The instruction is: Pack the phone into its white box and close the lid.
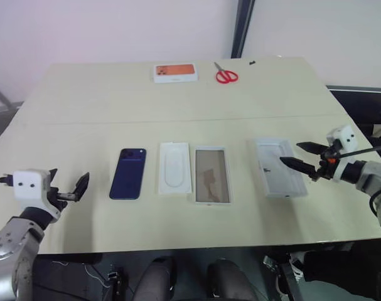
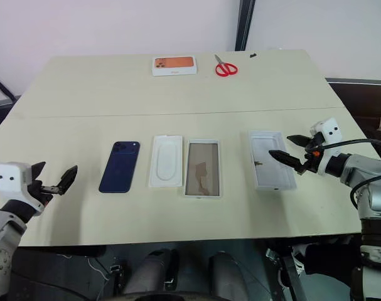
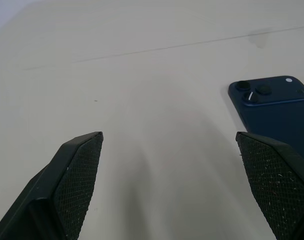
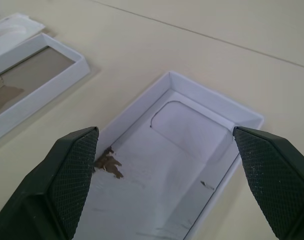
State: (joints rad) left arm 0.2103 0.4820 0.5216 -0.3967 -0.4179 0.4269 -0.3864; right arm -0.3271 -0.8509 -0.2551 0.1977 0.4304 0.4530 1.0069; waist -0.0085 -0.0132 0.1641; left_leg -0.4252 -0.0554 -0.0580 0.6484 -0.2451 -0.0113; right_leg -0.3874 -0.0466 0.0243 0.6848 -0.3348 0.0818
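Phone (image 1: 128,174) just right of left claw (image 1: 69,189), lid (image 1: 279,167) under right claw (image 1: 303,155), both claws spread apart.

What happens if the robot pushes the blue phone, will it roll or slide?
The phone lies flat on its screen on the table, so it would probably slide, not roll or tip. Its back looks smooth, so it may be slippery to pinch. It looks thin and stiff, so it likely won't bend, and lifting its low edge could be tricky.
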